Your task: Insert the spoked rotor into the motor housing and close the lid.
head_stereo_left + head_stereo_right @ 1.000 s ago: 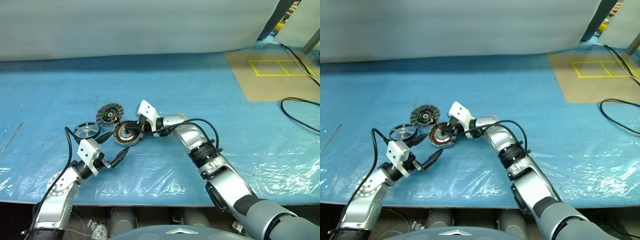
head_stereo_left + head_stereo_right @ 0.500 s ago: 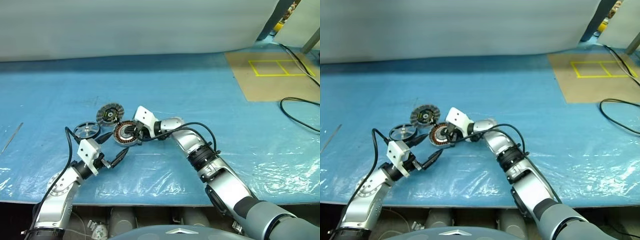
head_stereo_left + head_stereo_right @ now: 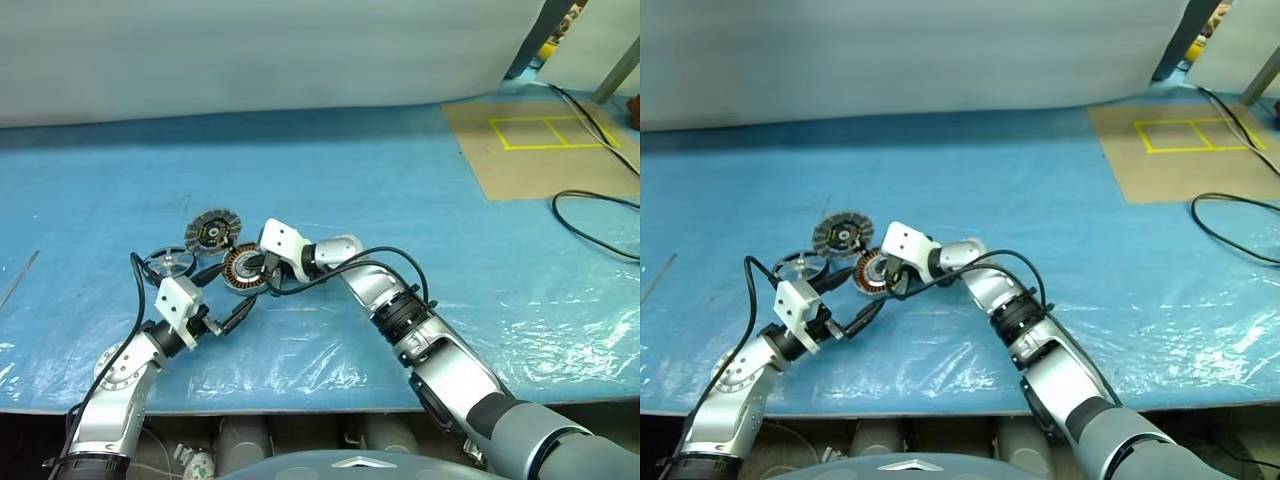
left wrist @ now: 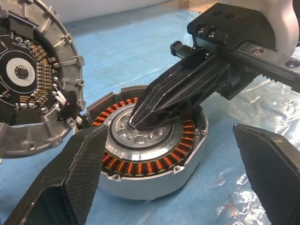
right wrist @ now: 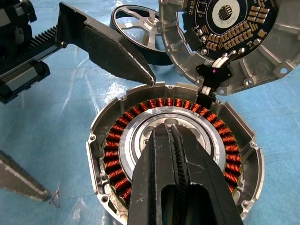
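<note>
Motor housing (image 4: 154, 154) between wide-apart left hand (image 3: 222, 296) fingers, pressed-together right hand (image 4: 136, 123) tips on its centre.

- We saw a blue plastic sheet (image 3: 330, 180) that covered the table.
- A pale wall (image 3: 250, 50) stood behind it.
- A brown board (image 3: 545, 150) with yellow tape squares (image 3: 550, 132) lay far right, beside a black cable (image 3: 600, 215).

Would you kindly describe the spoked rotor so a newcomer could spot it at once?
On the blue sheet, three round parts cluster near its left end. The spoked rotor lies leftmost, beside the copper-wound motor housing and the lid. It alone is an open dark ring with silver spokes.
</note>
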Motion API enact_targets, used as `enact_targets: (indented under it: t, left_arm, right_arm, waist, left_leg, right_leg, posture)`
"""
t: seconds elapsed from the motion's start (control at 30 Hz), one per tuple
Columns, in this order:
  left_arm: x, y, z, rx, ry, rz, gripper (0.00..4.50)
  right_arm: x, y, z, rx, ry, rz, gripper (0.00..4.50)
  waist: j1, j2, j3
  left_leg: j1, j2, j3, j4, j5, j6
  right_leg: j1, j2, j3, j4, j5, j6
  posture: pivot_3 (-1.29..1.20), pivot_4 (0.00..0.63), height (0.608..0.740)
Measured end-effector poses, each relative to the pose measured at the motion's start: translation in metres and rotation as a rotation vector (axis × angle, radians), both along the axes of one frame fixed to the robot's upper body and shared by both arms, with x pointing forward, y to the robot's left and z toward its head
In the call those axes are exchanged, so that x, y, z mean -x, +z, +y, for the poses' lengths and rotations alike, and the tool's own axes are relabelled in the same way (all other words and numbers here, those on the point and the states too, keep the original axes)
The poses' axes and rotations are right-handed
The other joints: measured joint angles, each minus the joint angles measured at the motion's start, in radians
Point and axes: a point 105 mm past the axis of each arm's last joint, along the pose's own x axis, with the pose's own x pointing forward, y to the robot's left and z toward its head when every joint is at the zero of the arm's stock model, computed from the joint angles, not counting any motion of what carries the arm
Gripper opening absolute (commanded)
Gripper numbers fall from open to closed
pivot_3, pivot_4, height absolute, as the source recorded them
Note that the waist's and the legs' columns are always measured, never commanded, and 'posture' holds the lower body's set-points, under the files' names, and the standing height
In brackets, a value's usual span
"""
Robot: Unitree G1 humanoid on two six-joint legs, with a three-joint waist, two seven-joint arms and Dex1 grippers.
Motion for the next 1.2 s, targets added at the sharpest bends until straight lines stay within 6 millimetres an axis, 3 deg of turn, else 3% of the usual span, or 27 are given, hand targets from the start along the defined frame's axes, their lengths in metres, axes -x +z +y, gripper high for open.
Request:
enact_targets:
  t: [0.6,0.73,0.97,1.2]
  left_arm:
    - [0.0,-0.001,0.0,-0.001,0.0,0.004,4.5]
    - [0.0,-0.001,0.0,-0.002,0.0,0.005,4.5]
    - [0.001,0.0,0.01,0.0,0.038,0.0,4.5]
    - [0.001,0.002,0.014,-0.006,0.051,-0.008,4.5]
  right_arm:
    - [0.004,-0.005,0.002,0.022,0.017,0.037,0.04]
    - [0.011,-0.003,0.002,-0.037,0.047,0.129,0.04]
    - [0.002,0.021,-0.002,-0.211,-0.001,0.162,0.04]
    - [0.001,0.018,-0.001,-0.175,-0.008,0.1,0.04]
  waist:
    - [0.003,0.0,0.0]
    - [0.003,0.0,0.0]
    - [0.005,0.0,0.0]
    - [0.004,0.0,0.0]
  left_leg:
    - [0.001,0.0,0.0,0.0,0.0,0.0]
    - [0.0,0.0,0.0,0.0,0.0,0.0]
    - [-0.001,0.0,0.0,0.0,0.0,0.0]
    - [-0.001,0.0,0.0,0.0,0.0,0.0]
  right_leg:
    - [0.001,0.0,0.0,0.0,0.0,0.0]
    - [0.001,0.0,0.0,0.0,0.0,0.0]
    - [-0.001,0.0,0.0,-0.001,0.0,0.0]
    - [-0.001,0.0,-0.001,-0.001,0.0,0.0]
  posture:
    - [0.0,0.15,0.74]
    - [0.0,0.15,0.74]
    - [0.0,0.15,0.74]
    - [0.0,0.15,0.74]
